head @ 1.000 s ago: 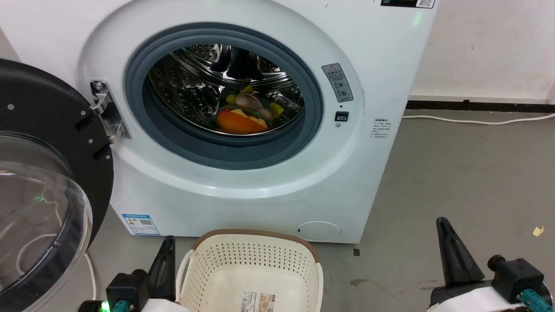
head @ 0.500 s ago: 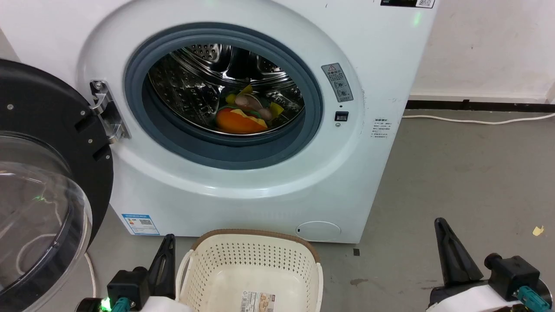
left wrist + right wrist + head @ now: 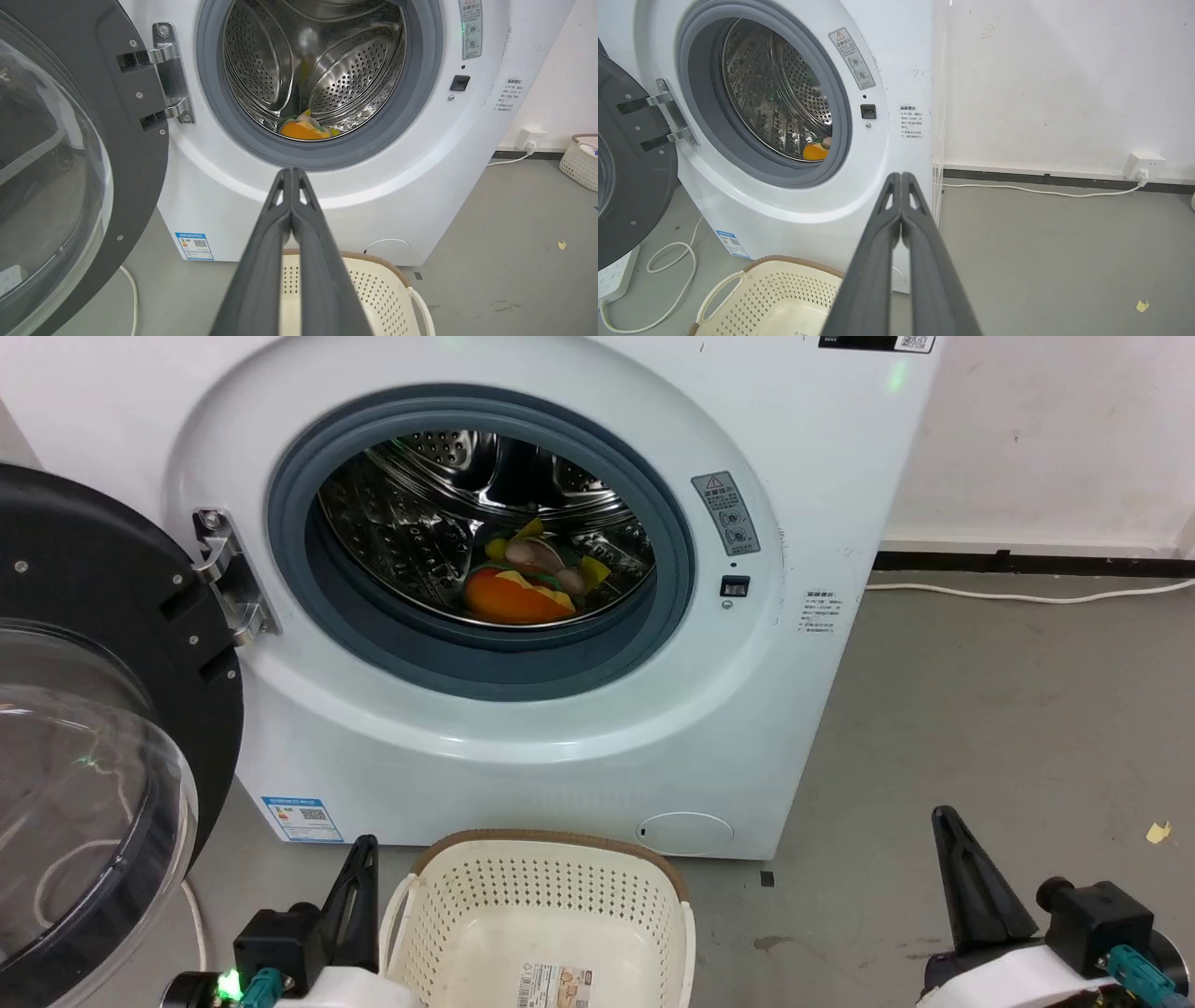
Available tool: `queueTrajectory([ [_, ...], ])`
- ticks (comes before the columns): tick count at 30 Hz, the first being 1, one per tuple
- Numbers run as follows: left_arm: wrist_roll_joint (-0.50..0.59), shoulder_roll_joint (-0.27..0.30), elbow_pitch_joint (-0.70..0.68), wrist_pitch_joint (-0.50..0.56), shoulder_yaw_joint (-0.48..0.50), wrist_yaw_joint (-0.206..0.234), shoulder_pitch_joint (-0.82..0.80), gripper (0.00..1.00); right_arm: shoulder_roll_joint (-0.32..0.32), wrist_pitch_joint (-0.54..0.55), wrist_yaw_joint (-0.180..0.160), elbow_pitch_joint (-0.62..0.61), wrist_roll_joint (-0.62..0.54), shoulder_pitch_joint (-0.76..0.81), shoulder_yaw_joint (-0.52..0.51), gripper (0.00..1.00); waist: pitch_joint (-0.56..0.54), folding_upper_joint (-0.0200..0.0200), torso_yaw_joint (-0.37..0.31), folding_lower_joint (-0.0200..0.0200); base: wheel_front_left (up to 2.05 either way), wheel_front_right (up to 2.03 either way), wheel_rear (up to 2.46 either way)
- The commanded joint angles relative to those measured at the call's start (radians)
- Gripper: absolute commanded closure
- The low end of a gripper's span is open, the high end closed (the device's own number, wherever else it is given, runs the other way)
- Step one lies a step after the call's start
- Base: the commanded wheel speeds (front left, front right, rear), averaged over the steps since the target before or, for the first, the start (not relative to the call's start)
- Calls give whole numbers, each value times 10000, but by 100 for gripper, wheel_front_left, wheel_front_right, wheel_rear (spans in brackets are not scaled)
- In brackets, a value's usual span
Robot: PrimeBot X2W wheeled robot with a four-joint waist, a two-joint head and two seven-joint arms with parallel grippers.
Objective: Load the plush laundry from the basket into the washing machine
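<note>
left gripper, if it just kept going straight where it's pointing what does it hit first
Most likely the washing machine, on its white front: in the left wrist view the left gripper, jaws shut, aims just under the grey door ring, not into the drum. Depth is unclear.

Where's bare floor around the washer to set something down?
Best patch: the grey floor right of the washing machine, bordered by the white cable along the wall and the right gripper. Left side is crowded by the open door and a looped cord; the basket fills the spot in front.
</note>
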Motion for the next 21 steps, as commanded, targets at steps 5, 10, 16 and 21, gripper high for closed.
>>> queueTrajectory([
  [5,210,-80,-130,150,118,-83,-132,100,1,154,-4,-94,-170,-123,-13,100,2,0,-2,0,0,0,0],
  [10,321,-140,-179,252,191,-124,-148,100,1,257,-4,-117,-241,-139,-15,100,4,0,-5,0,0,0,0],
  [16,454,-212,-237,375,278,-172,-167,100,2,380,-5,-144,-326,-159,-17,100,6,0,-8,0,0,0,0],
  [21,564,-271,-286,477,351,-213,-183,100,2,483,-5,-166,-397,-176,-19,100,8,0,-10,0,0,0,0],
])
